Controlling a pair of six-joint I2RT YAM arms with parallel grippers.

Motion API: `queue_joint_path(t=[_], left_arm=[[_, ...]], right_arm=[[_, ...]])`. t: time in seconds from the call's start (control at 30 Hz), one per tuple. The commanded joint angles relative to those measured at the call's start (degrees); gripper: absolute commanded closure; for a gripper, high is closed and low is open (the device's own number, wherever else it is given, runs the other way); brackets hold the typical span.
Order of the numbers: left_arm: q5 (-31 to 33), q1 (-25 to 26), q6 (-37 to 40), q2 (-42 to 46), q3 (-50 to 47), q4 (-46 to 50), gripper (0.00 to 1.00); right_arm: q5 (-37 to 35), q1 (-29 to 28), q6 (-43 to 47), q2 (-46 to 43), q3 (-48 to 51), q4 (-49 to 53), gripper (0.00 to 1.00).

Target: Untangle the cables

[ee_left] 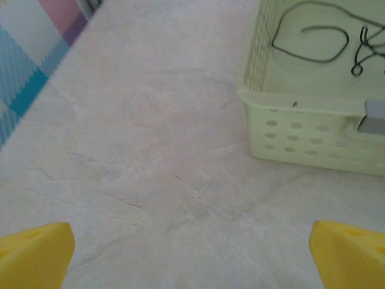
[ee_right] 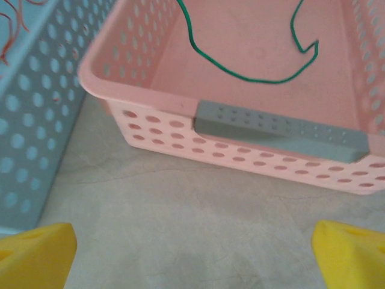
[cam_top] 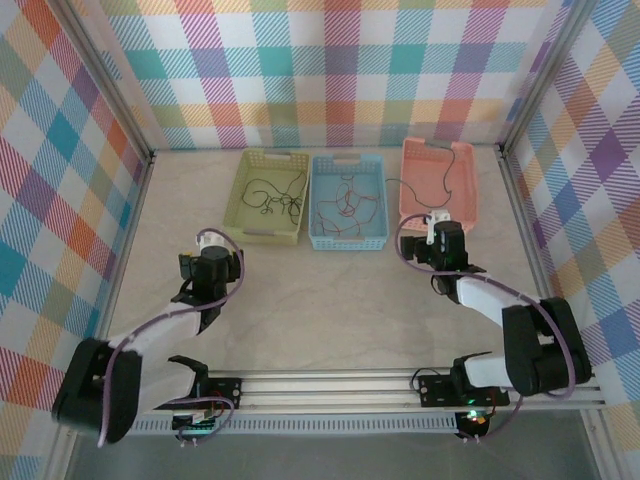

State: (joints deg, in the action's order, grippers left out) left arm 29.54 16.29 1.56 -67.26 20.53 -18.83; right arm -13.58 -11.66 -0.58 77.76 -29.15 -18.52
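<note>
Apparently the baskets serve as sorting bins, one cable colour to each. The left gripper [ee_left: 192,262] hangs low over the bare desk [ee_left: 150,150], its yellow fingers spread wide and holding nothing. Ahead of it and to its right stands the yellow-green basket [ee_left: 301,144], with a black cable [ee_left: 313,57] lying in loose loops on its floor. The right gripper [ee_right: 192,262] is likewise spread wide and empty. It faces the near wall of the pink basket [ee_right: 156,135] straight ahead, where a green cable [ee_right: 252,78] curves across the bottom. To its left sits the blue basket [ee_right: 36,120], carrying an orange-red cable [cam_top: 342,205] in what looks like a knotted heap. I judge that heap to be the work remaining, and both grippers move low and spread, probably about to draw back.
</note>
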Motion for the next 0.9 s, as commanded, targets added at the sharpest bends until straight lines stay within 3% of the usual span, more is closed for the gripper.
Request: queue_joint_path(t=[0.0,0.27,0.4,0.53,0.63,0.7,0.73,0.87], left_arm=[[-7.4,-3.6,0.7,-7.2,2.8,-10.9,0.0],[-14.1,-7.4,2.0,-14.8,1.4,-25.0,0.03],[-15.7,-8.1,2.2,-18.5,2.5,-26.5,0.04],[-17.0,-8.4,2.0,-19.5,3.0,-26.5,0.04],[-18.4,-8.8,2.7,-23.5,0.4,-35.8,0.13],[-21.5,-10.6,1.1,-22.2,2.9,-27.8,0.11],[-21.7,-10.8,1.0,-22.6,3.0,-29.2,0.02],[-23.0,-11.6,0.5,-22.5,3.6,-27.6,0.0]], right_arm=[[1.5,1.2,0.3,1.3,1.9,-9.9,0.0],[2.4,4.5,0.8,0.1,5.8,-18.7,0.0],[1.1,5.7,1.5,4.7,10.5,-34.3,0.0],[5.7,9.2,-1.1,9.4,8.6,-34.3,0.0],[8.6,9.6,-0.3,10.1,6.4,-30.5,0.0],[9.4,9.9,-0.5,10.1,6.0,-29.5,0.0],[10.5,10.5,-0.7,10.4,5.9,-29.9,0.0],[11.6,11.1,-0.9,10.3,5.6,-29.1,0.0]])
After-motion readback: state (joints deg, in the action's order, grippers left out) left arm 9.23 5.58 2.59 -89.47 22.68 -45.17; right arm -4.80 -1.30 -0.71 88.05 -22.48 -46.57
